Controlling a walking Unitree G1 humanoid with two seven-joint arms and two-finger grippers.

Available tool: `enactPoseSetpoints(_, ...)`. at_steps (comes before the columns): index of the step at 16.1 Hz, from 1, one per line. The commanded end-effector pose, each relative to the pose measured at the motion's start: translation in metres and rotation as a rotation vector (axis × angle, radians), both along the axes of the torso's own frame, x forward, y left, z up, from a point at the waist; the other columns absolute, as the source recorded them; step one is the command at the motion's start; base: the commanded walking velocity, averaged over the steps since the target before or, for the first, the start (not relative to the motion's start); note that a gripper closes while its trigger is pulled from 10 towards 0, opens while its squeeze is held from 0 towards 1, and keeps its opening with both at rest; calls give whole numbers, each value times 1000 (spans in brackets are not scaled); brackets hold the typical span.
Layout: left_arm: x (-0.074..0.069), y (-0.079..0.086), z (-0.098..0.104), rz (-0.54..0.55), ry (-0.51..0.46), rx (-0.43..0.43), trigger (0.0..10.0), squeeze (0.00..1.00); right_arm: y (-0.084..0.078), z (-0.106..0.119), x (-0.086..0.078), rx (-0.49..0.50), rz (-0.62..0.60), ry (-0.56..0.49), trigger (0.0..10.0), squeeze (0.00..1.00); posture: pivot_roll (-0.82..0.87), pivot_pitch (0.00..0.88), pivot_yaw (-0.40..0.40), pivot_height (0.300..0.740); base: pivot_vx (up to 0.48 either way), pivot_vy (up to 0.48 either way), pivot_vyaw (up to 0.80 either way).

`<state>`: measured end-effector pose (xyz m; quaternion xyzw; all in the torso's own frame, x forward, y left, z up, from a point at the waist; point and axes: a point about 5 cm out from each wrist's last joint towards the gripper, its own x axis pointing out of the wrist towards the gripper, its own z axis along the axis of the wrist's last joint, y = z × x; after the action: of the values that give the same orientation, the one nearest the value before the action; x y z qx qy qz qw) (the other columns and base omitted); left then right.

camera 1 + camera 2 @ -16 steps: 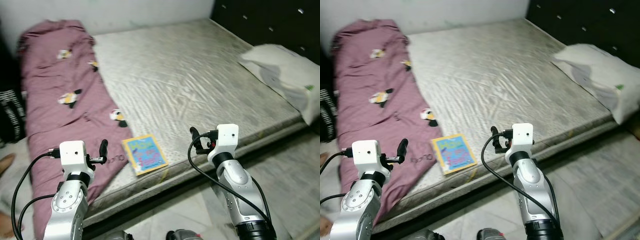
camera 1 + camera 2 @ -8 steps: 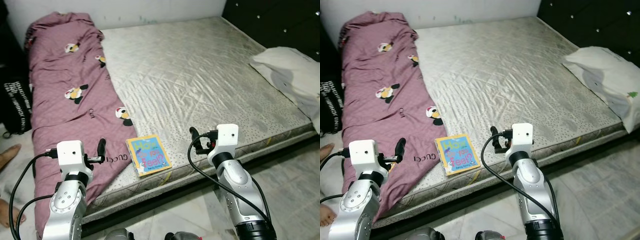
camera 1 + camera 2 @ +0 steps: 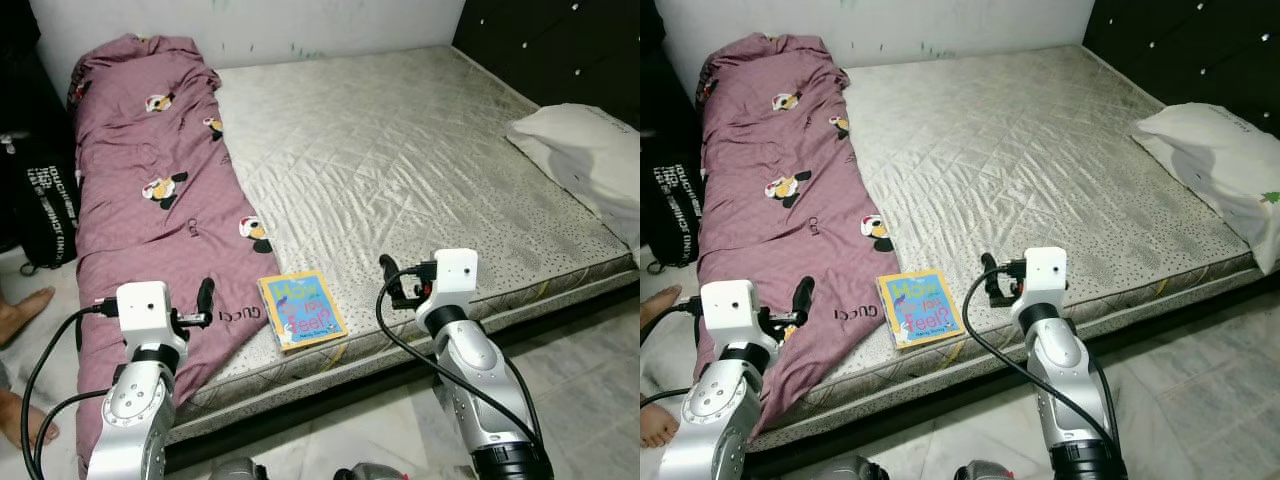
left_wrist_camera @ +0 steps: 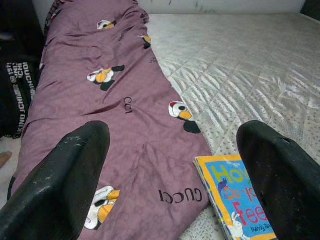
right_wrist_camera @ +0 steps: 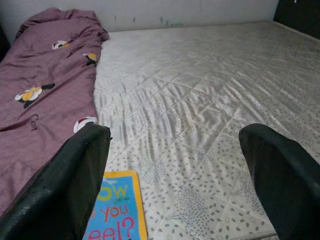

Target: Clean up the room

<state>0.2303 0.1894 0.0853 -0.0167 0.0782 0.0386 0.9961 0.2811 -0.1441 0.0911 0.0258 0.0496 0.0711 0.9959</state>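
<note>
Camera swings since a second ago: the head view has tipped and turned, so the whole bed sits lower and more squarely in frame now, while nothing on it has shifted and both arms are raised just as they were. Left gripper (image 3: 205, 300) hovers over the near end of the mauve cartoon-print blanket (image 3: 150, 190), jaws spread wide with nothing between them. Right gripper (image 3: 388, 278) hangs above the near edge of the grey quilted mattress (image 3: 400, 150), jaws wide apart too, empty. Between the two lies the small blue-and-yellow picture book (image 3: 302, 309), flat at the mattress's near edge, touching the blanket's hem. Over at the right edge, a white pillow (image 3: 580, 150) rests by the dark headboard. Black printed bag (image 3: 45, 200) stands on the floor beside the blanket. A person's bare foot (image 3: 18, 312) shows on the floor nearby.
</note>
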Motion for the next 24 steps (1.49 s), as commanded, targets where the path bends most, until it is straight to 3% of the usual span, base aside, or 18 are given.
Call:
enactPoseSetpoints(1,-1,0,-1,4,9,5,10000,0,-1,3,0,3,5,-4,10000,0,-3,57,-22,670,0,0,0)
enactPoseSetpoints(14,-1,-1,-1,4,15,-4,10000,0,3,0,-1,-18,49,12,10000,0,-5,59,-29,670,0,0,0)
enactPoseSetpoints(19,0,-2,-2,8,20,-12,10000,0,4,1,-1,-16,66,8,10000,0,-8,61,-30,615,0,0,0)
enactPoseSetpoints(24,1,-2,0,-2,11,-19,10000,0,4,0,-1,-16,73,15,10000,0,-9,59,-31,610,0,0,0)
